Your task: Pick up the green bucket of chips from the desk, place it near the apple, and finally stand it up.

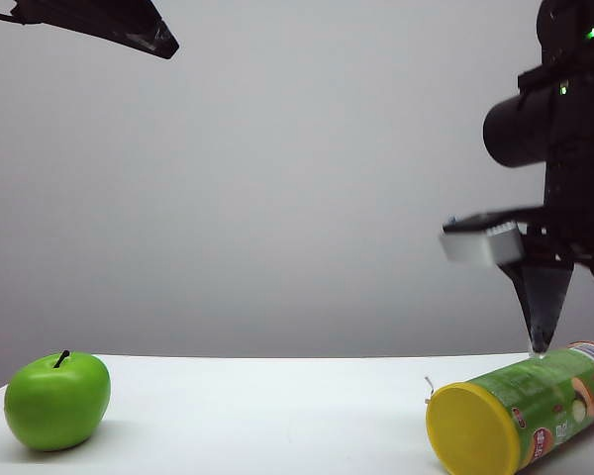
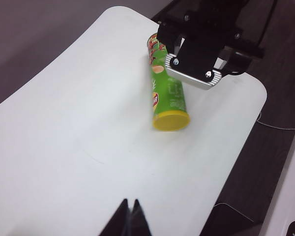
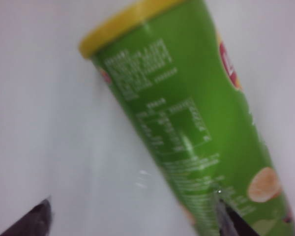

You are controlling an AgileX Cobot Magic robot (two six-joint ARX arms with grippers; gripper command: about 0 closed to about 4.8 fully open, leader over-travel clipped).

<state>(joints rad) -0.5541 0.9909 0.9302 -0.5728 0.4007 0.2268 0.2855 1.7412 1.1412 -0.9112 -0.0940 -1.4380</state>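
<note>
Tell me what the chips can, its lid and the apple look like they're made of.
Green bucket of chips: likely cardboard tube with glossy printed wrap, given the fine print and sheen. Its yellow lid: probably smooth plastic, uniform colour, rolled rim. Apple: shiny and evenly green, possibly plastic; real or fake is unclear. Right gripper hangs open above the can.

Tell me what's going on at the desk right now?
The right pincer hangs open just above the chips can, which lies on its side on the desk with its yellow lid toward the exterior camera. Nothing is gripped yet. The apple sits far off at the other end. The left pincer is shut, raised well above the desk and holding nothing.
</note>
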